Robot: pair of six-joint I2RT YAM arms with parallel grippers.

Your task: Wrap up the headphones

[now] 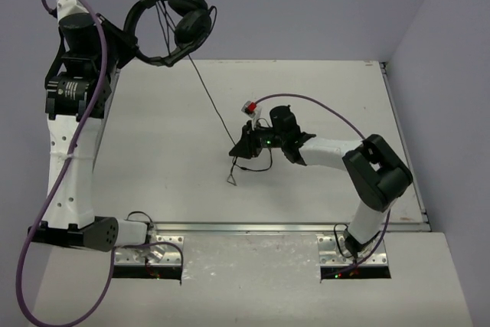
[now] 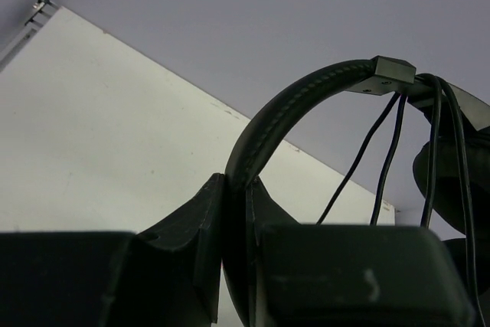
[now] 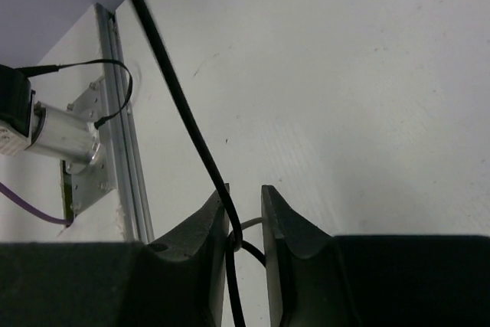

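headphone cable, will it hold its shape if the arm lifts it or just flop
Probably floppy: the cable is thin and curls in loose loops by the right gripper. Likely light, running straight up to the headphones. It may slip, since it looks smooth and sits loose between the parted fingers.

Lighting is soft and even with a cool lilac-grey cast. The white worktop (image 1: 153,151) looks bright but isn't blown out, and the overhead shadows are faint. The top view is decently sharp. In the wrist views, the left pincer (image 2: 233,189) and right pincer (image 3: 243,201) are blurry near-black blobs, and the headphones (image 2: 306,105) sit mostly in silhouette.
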